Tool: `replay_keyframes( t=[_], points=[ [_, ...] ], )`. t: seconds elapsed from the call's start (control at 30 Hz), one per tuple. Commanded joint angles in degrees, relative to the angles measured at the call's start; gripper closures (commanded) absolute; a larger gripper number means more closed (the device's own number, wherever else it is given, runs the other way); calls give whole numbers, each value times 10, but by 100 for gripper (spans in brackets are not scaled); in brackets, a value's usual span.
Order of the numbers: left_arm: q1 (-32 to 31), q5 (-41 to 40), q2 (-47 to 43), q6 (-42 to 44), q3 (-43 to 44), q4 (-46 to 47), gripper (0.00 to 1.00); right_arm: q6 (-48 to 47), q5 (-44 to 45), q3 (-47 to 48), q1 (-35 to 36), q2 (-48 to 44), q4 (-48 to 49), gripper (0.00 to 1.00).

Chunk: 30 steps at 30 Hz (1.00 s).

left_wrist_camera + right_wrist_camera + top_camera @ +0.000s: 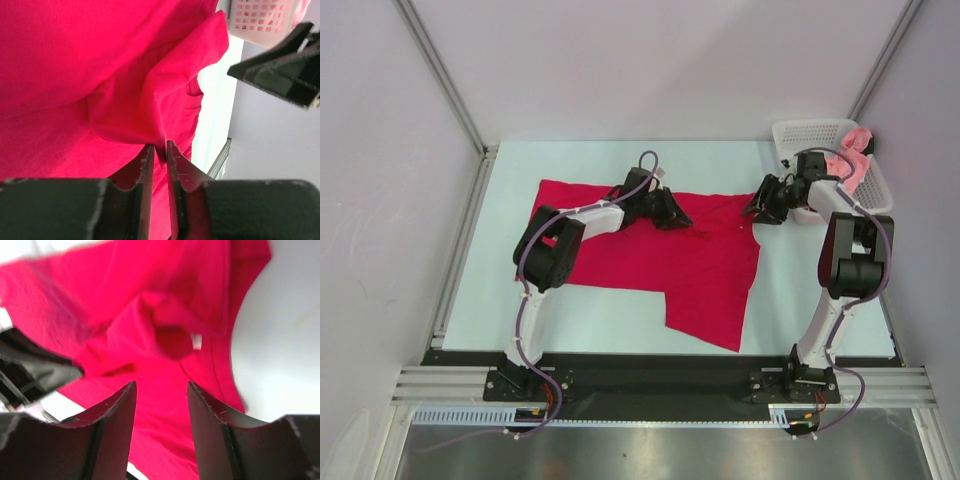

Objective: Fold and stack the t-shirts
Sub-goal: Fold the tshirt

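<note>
A small white label (196,341) is sewn inside the neck opening of the red t-shirt (700,270). It is too blurred to read any writing on it.

The left arm reaches forward with the elbow bent and raised over the left part of the red t-shirt. Its forearm goes along the far edge of the shirt. The left tool (672,212) is at the middle of this far edge. Its fingers (146,165) are almost together and pinch a raised fold of the red cloth between them.

The right arm stands upright beside the right edge of the red t-shirt and bends back toward it at the top. The right tool (757,207) is above the far right corner of the shirt, near the neck opening. Its jaws are wide apart and nothing is between them; the cloth lies below.

The red t-shirt is spread on the pale worktop (610,300), mostly flat, with one part reaching toward the near edge. To the far right of the shirt is a white mesh basket (810,132), and the pink t-shirt (855,160) hangs over its rim. Plain light walls (650,60) and metal rails (470,240) surround the worktop.
</note>
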Motion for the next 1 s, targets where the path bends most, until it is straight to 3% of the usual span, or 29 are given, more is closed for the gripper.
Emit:
replay_keyframes(
  t=[0.0,0.2,0.7,0.97],
  points=[
    [-2,14,-19,17,4,-5,78,-47,1,-45,2,-56,37,50],
    [-2,10,-26,23,-6,-14,61,-65,-11,-61,14,-26,79,46],
    [-8,11,-66,24,-80,-16,47,-93,3,-38,20,17,89,45],
    [-9,23,-59,8,-84,8,43,-113,2,4,29,49,77,49]
  ],
)
